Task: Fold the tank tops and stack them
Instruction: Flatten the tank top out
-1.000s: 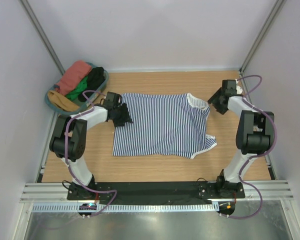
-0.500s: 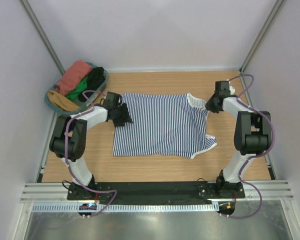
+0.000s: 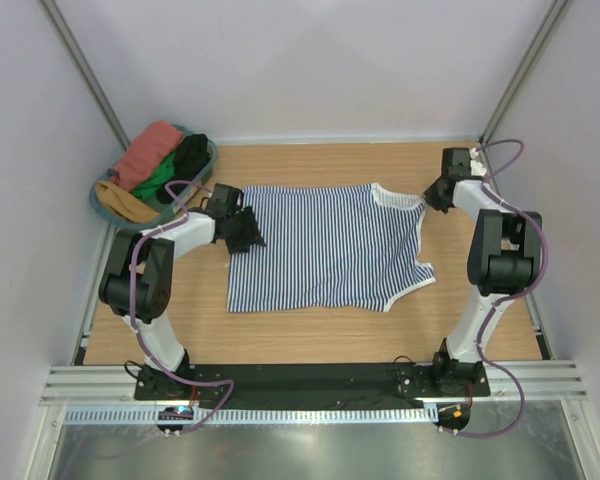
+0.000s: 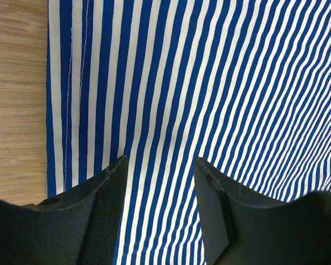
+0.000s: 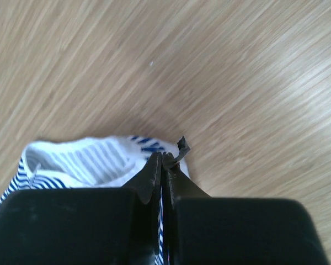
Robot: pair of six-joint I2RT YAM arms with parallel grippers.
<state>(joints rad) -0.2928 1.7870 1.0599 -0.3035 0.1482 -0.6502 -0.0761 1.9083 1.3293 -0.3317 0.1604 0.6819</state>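
The navy-and-white striped tank top (image 3: 325, 250) lies spread flat on the wooden table, hem to the left and straps to the right. My left gripper (image 3: 248, 238) stands open over its hem edge, fingers straddling flat striped cloth (image 4: 209, 83) with nothing pinched. My right gripper (image 3: 430, 197) is shut on the white-trimmed far shoulder strap (image 5: 83, 160), its jaws pressed together with cloth between them (image 5: 163, 157). A rust-red cloth (image 3: 148, 150) lies in the basket; I cannot tell whether it is a tank top.
A blue-green basket (image 3: 102, 207) at the back left holds rust-red, green, black and mustard cloths. Grey walls close in the table on three sides. Bare wood (image 3: 310, 165) shows behind the top, and more of it (image 3: 310, 335) in front.
My right gripper has closed on the far shoulder strap and drawn it back and to the right, flattening that corner. The left arm has not moved.
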